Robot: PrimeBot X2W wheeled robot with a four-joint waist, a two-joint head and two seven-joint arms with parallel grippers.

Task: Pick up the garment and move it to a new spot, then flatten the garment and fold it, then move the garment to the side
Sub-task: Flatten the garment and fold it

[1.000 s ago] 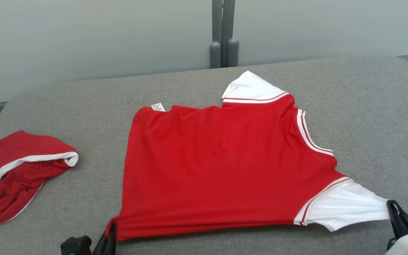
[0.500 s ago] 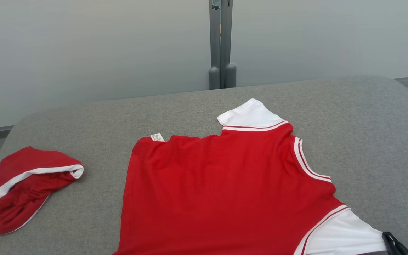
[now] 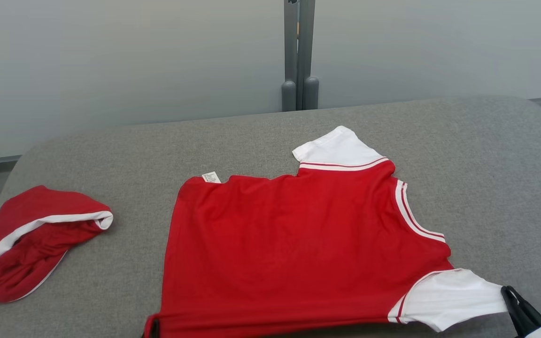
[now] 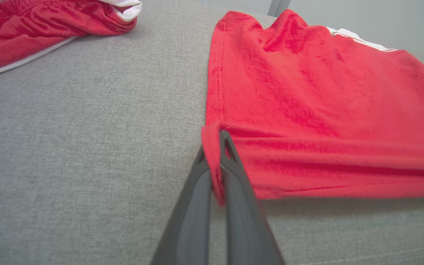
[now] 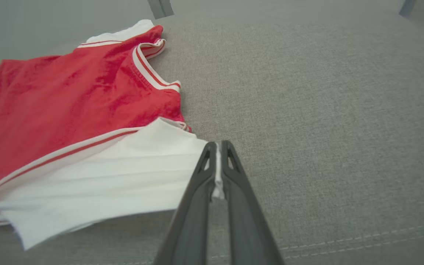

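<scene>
Grey woven cloth covers the counter (image 3: 486,164), with a pale wall and a grey post (image 3: 298,56) behind it. At the near edge the left gripper (image 4: 215,144) is clamped shut on the bottom hem corner of the red shirt (image 3: 298,244), a pinch of cloth squeezed between its fingers. The right gripper (image 5: 218,146) is closed the same way on the cuff edge of the white sleeve (image 5: 116,173). Between the two holds the near edge runs fairly taut and seems slightly raised off the counter, though the shadow beneath makes that hard to judge. The shirt lies spread across the middle, collar to the right, far sleeve toward the wall. It looks light, soft and limp, so it should sag and crease wherever unsupported; corners and hems give the firmest hold. A second red garment (image 3: 35,239) lies bunched well apart on the left.
</scene>
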